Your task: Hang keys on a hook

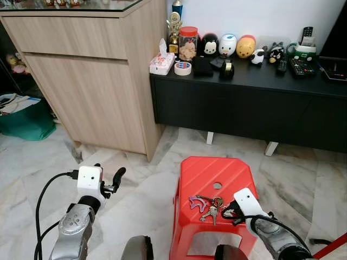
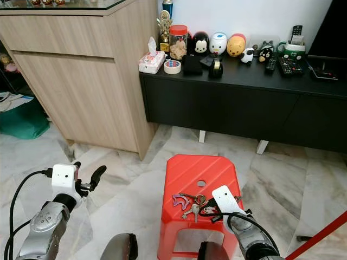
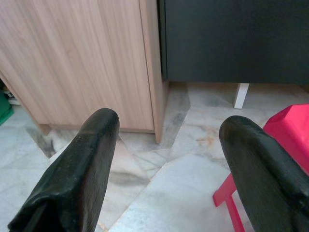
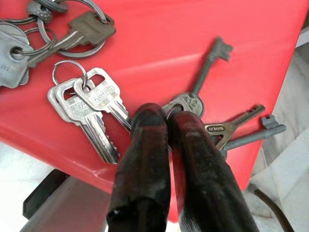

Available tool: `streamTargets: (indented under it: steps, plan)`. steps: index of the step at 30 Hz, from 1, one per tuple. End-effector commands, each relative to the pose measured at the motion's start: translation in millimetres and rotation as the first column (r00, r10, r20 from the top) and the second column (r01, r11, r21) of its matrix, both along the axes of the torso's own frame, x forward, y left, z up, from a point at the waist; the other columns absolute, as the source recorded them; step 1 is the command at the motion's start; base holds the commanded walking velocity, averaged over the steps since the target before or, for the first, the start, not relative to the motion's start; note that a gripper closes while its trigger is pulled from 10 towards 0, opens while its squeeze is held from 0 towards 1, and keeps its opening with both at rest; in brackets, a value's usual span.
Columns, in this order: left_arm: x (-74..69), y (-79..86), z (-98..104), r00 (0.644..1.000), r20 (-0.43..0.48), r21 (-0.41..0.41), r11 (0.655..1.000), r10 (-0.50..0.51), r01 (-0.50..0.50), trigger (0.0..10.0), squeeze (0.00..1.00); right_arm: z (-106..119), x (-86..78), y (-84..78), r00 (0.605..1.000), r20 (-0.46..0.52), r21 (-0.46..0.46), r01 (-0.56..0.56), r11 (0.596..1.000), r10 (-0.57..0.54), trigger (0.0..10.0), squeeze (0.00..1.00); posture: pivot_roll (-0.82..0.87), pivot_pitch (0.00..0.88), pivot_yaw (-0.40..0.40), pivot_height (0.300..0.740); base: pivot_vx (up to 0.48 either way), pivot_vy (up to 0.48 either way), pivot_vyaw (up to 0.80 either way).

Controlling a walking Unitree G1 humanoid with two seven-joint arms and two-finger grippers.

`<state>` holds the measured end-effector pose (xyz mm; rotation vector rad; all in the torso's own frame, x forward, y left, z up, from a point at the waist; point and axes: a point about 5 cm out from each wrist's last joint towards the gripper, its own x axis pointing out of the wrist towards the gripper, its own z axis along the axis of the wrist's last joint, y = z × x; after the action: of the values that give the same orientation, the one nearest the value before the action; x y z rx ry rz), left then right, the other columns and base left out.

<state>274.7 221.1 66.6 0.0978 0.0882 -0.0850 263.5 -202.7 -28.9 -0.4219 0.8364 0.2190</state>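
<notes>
Red stool [image 4: 159,43]: keys [image 4: 104,104] marked "SOLO".

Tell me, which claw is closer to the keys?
Right. The right claw is pinched shut on the keys atop the red stool. The left claw hangs open over the floor, off to the stool's left.
</notes>
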Motion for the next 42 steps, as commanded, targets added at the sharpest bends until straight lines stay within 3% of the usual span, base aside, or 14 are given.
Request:
streamTargets:
  steps: [1, 9, 13, 15, 21, 23, 25, 26, 27, 29, 30, 32, 38, 42]
  plan:
    - [2.3, -0.2, 2, 1.0, 0.005, 0.023, 1.0, -0.014, 0.014, 10.0, 0.0, -7, -7.7, -1.1, 0.999, -0.047, -0.014, 0.006, 1.0, -0.006, 0.0, 0.0, 0.09, 0.0, 0.012, 0.608, 0.0, 0.0, 0.0]
    - [2.8, -0.7, 2, 1.0, 0.005, 0.024, 1.0, -0.011, 0.01, 10.0, 0.0, 2, 3.6, 1.9, 0.999, 0.026, 0.0, 0.019, 1.0, -0.019, 0.0, 0.0, 0.09, 0.0, 0.01, 0.608, 0.0, 0.0, 0.0]
    - [2.8, -0.7, 1, 1.0, 0.005, 0.023, 1.0, -0.008, 0.008, 10.0, 0.0, 13, 15.7, 6.7, 0.989, 0.133, 0.077, 0.051, 0.996, -0.061, 0.0, 0.0, 0.09, 0.0, 0.009, 0.608, 0.0, 0.0, 0.0]
    - [2.6, -0.9, 1, 1.0, 0.006, 0.023, 1.0, -0.007, 0.007, 10.0, 0.0, 27, 26.8, 11.0, 0.959, 0.24, 0.207, 0.099, 0.973, -0.149, 0.0, 0.0, 0.09, 0.0, 0.008, 0.608, 0.0, 0.0, 0.0]
    - [2.4, -1.4, 1, 1.0, 0.005, 0.021, 1.0, -0.007, 0.007, 10.0, 0.0, 39, 34.9, 13.3, 0.899, 0.293, 0.413, 0.187, 0.891, -0.325, 0.0, 0.0, 0.08, 0.0, 0.007, 0.608, 0.0, 0.0, 0.0]
    - [2.3, -1.4, 1, 1.0, 0.005, 0.021, 1.0, -0.007, 0.007, 10.0, 0.0, 40, 35.3, 13.0, 0.893, 0.298, 0.425, 0.192, 0.885, -0.337, 0.0, 0.0, 0.08, 0.0, 0.007, 0.608, 0.0, 0.0, 0.0]
    - [1.7, -1.4, 1, 1.0, 0.006, 0.022, 1.0, -0.006, 0.006, 10.0, 0.0, 48, 37.6, 10.0, 0.834, 0.357, 0.478, 0.223, 0.85, -0.42, 0.0, 0.0, 0.09, 0.0, 0.004, 0.608, 0.0, 0.0, 0.0]
    - [1.7, -1.4, 1, 1.0, 0.006, 0.022, 1.0, -0.006, 0.006, 10.0, 0.0, 48, 37.6, 10.0, 0.834, 0.357, 0.478, 0.223, 0.85, -0.42, 0.0, 0.0, 0.09, 0.0, 0.004, 0.608, 0.0, 0.0, 0.0]
    - [0.9, 0.9, 1, 1.0, 0.006, 0.028, 1.0, 0.005, -0.005, 10.0, 0.0, 55, 38.8, 10.6, 0.79, 0.425, 0.49, 0.21, 0.846, -0.442, 0.0, 0.0, 0.09, 0.0, 0.004, 0.608, 0.0, 0.0, 0.0]
    - [-0.6, 6.5, -1, 1.0, 0.0, 0.036, 0.999, 0.027, -0.027, 10.0, 0.0, 59, 37.8, 11.7, 0.76, 0.478, 0.475, 0.197, 0.858, -0.44, 0.0, 0.0, 0.08, 0.0, 0.001, 0.608, 0.0, 0.0, 0.0]
    - [-1.7, 10.2, -2, 0.999, -0.005, 0.037, 0.998, 0.041, -0.041, 10.0, 0.0, 60, 36.8, 11.9, 0.745, 0.494, 0.473, 0.201, 0.858, -0.447, 9.2, 0.0, 0.08, 0.0, 0.001, 0.608, 0.0, 0.0, 0.0]
    - [-4.0, 15.9, -6, 0.998, -0.018, 0.036, 0.997, 0.065, -0.064, 10.0, 0.0, 61, 35.1, 12.3, 0.726, 0.517, 0.469, 0.201, 0.86, -0.452, 10.0, 0.0, 0.09, 0.0, 0.001, 0.608, 0.0, 0.0, 0.0]
    - [-21.3, 38.9, -31, 0.974, -0.111, -0.011, 0.979, 0.199, -0.201, 10.0, 0.0, 67, 28.9, 12.1, 0.656, 0.584, 0.482, 0.195, 0.854, -0.479, 10.0, 0.0, 0.08, 0.0, -0.005, 0.608, 0.0, 0.0, 0.0]
    - [-35.7, 43.3, -51, 0.95, -0.181, -0.027, 0.964, 0.255, -0.264, 10.0, 0.0, 65, 24.0, 13.0, 0.653, 0.581, 0.492, 0.192, 0.849, -0.485, 10.0, 0.0, 0.08, 0.0, -0.028, 0.608, 0.0, 0.0, 0.0]
